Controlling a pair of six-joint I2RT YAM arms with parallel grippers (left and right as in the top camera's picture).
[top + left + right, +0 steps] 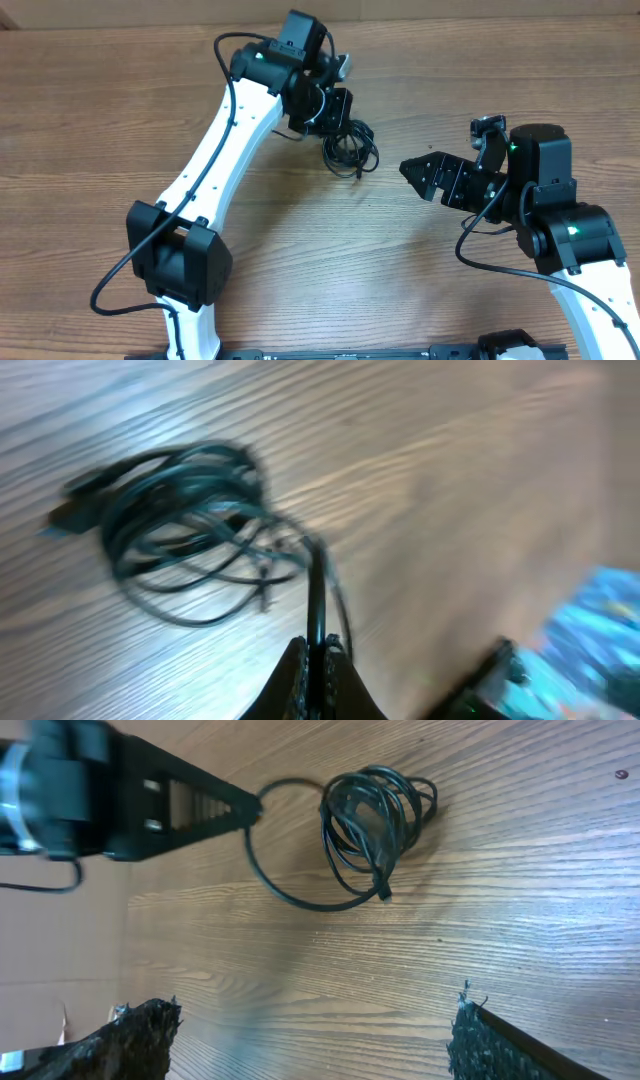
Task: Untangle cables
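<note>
Left wrist view: left tool pinches a strand of the cables; right tool gapes wide.

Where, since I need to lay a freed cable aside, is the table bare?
The table is barest left of the left arm, and in the near middle between it and the right arm. It is crowded far centre: the left hand pinches the cables there, with the open right hand close beside.

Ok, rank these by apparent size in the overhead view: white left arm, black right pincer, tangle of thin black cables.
1. White left arm, clearly largest.
2. Black right pincer and tangle of thin black cables look about alike; I won't rank them.
</note>
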